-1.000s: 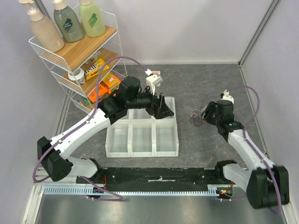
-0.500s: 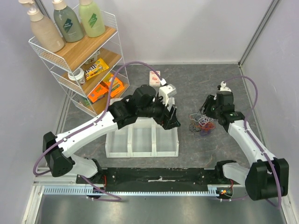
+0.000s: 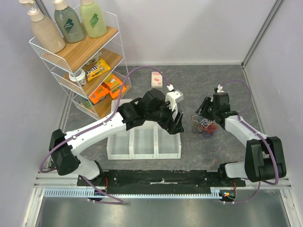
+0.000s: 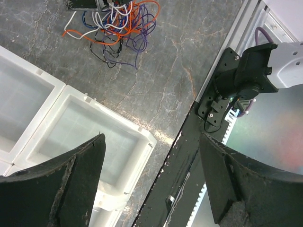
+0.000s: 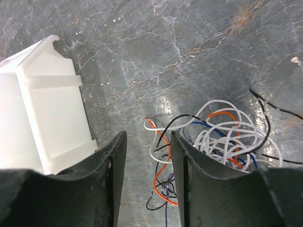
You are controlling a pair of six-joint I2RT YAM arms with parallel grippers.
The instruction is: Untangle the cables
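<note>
Top external: one bunch of cables (image 3: 204, 126), left hand (image 3: 176, 125), right hand (image 3: 204, 108), three bottles (image 3: 69, 21).

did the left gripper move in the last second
Yes: the left gripper shifted right across the white tray to its right edge, nearer the cables.
</note>
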